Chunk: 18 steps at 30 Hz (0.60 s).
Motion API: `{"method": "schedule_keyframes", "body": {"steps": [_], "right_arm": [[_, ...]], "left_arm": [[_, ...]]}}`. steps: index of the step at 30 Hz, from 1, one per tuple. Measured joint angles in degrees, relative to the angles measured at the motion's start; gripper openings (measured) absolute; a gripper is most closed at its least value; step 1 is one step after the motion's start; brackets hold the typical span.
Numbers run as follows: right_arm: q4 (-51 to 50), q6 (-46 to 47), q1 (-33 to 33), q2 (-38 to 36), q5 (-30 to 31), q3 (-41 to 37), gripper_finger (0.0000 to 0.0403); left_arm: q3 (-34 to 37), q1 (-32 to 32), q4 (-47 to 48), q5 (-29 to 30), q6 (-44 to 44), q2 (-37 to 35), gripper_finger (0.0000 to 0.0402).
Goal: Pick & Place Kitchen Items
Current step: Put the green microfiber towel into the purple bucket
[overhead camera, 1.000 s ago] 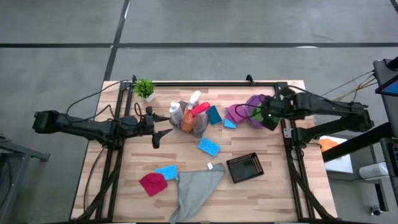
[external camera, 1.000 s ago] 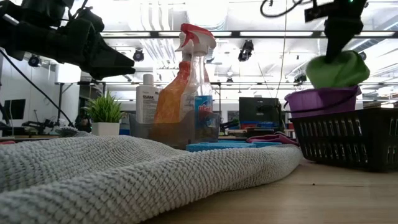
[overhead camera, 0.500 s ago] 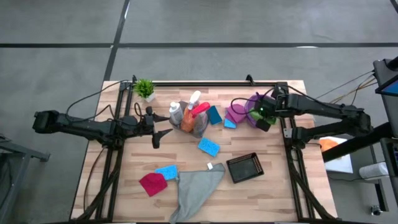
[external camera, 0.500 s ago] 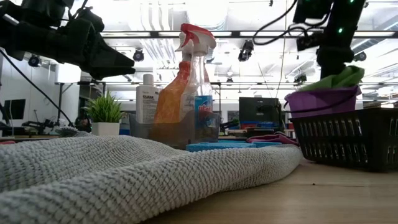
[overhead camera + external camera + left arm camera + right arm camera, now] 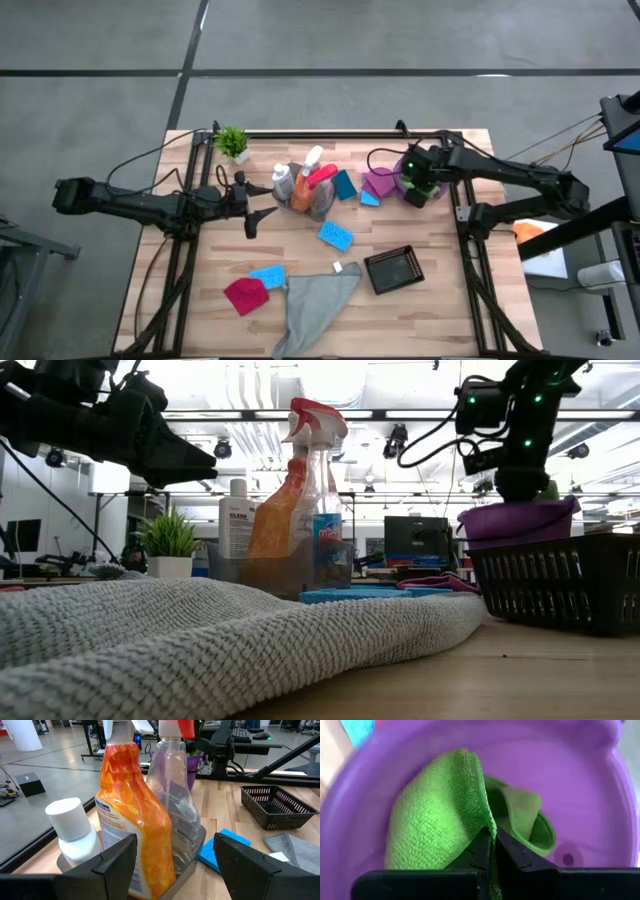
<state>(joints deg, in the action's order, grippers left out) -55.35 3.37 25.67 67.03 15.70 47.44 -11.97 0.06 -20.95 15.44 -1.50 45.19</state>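
Note:
My right gripper (image 5: 418, 186) is over the purple bowl (image 5: 405, 163) at the far right, shut on the green cloth (image 5: 435, 830), which lies inside the bowl (image 5: 580, 795). My left gripper (image 5: 260, 208) is open and empty, left of a clear tray (image 5: 322, 207). The tray holds a white bottle (image 5: 75, 835), an orange-and-white bottle (image 5: 132, 810) and a pink-trigger spray bottle (image 5: 318, 174). Blue sponges (image 5: 335, 236) (image 5: 268, 276) (image 5: 345, 185), a red cloth (image 5: 245, 295) and a grey cloth (image 5: 315, 305) lie flat on the table. A magenta cloth (image 5: 378, 182) lies beside the bowl. My right gripper pinches a raised fold of the green cloth (image 5: 481, 812) between its two shut fingers (image 5: 482, 851). The fingers come from above, pointing down into the bowl. The cloth lies bunched and slack on the bowl's bottom.
A black mesh basket (image 5: 393, 268) stands near the front right of the table. A small potted plant (image 5: 233, 142) stands at the far left corner. Bare wood shows between the tray and the grey cloth.
My right gripper has moved toward the table's left edge and down into the purple bowl, tipping to point downward, still shut on the green cloth. The cloth, which hung above the bowl's rim, now lies inside the bowl.

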Motion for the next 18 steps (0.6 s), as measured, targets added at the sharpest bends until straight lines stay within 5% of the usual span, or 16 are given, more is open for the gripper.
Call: {"method": "schedule_keyframes", "body": {"steps": [9, 18], "right_arm": [[1.0, 3.2, 0.1, -1.1, 1.2, 2.4, 0.0032], [0.2, 3.3, 0.1, -2.8, 3.1, 3.2, 0.0206]], "left_arm": [[0.0, 0.0, 0.2, 0.0, 0.0, 0.0, 0.0264], [0.0, 0.0, 0.3, 0.0, 0.0, 0.0, 0.0264]]}}
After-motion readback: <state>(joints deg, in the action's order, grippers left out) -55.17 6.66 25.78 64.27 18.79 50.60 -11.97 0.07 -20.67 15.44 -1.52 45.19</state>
